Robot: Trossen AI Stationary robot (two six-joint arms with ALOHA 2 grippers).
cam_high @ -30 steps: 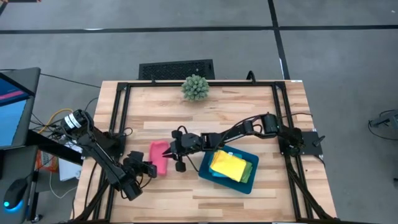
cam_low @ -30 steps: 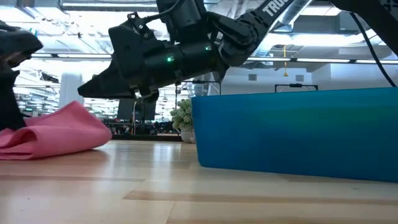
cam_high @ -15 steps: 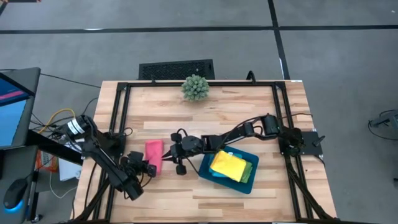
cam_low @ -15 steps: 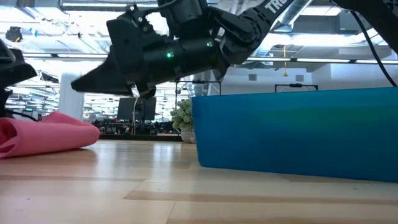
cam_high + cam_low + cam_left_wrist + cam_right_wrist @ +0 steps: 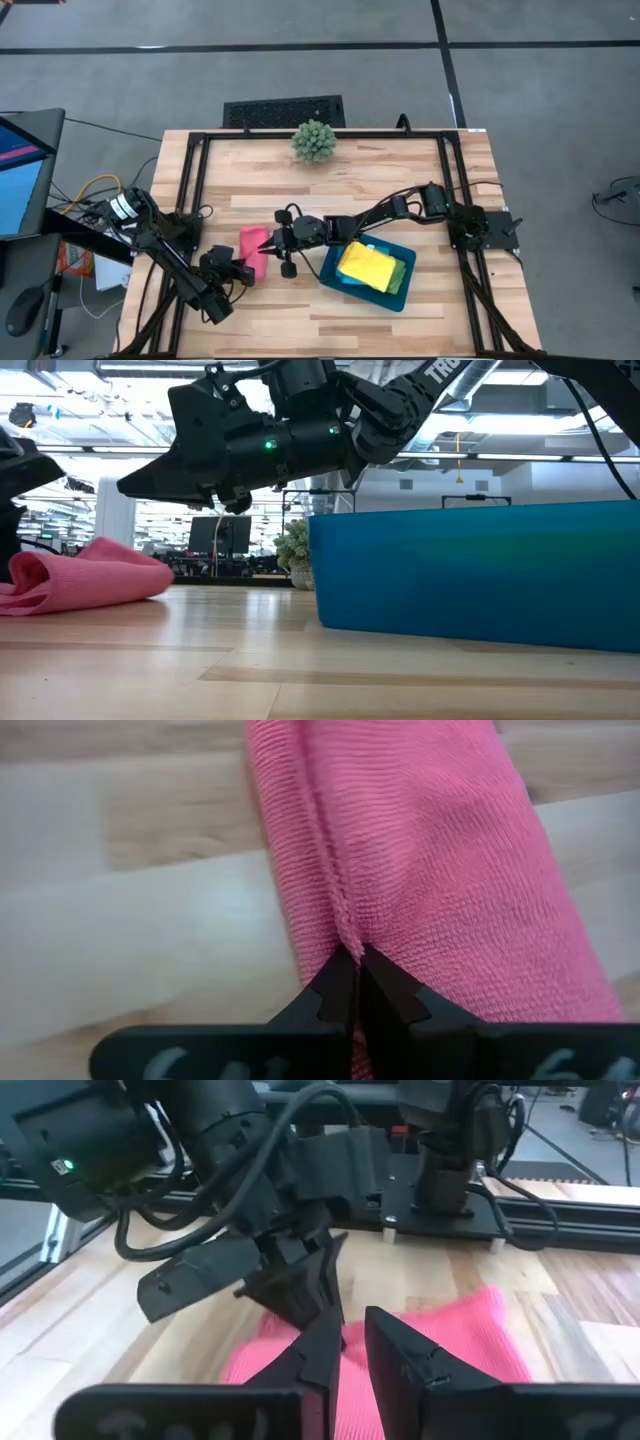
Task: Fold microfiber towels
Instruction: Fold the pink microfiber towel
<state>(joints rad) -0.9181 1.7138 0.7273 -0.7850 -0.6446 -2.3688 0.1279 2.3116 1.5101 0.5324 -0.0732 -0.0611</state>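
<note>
The hot pink towel (image 5: 252,250) lies folded into a narrow strip on the wooden table, left of the teal tray (image 5: 330,272). My left gripper (image 5: 238,270) sits at the strip's near end, shut on it. My right gripper (image 5: 268,241) hovers at the towel's right side, its fingers a narrow gap apart with nothing between them. In the low view its tip (image 5: 125,485) stands clear above the towel (image 5: 90,575). A folded yellow towel (image 5: 365,265) rests in the tray on top of a lime green one (image 5: 402,275). My left gripper (image 5: 357,960) pinches the pink towel between its fingertips at the hemmed edge (image 5: 338,925) running along the strip, at its near end. The fingers slant down from the table's near left. The towel lies on the table, slack; I cannot tell how many layers are caught.
A spiky green ball plant (image 5: 314,141) stands at the far edge. The teal tray's wall (image 5: 470,575) rises close to the right of the towel. Black frame rails run along the table's left and right sides.
My left gripper has sunk a little toward the table, still shut. The pink towel's raised hump has dropped. The strip now lies flatter and narrower, with a small rolled fold at the end by the left gripper.
</note>
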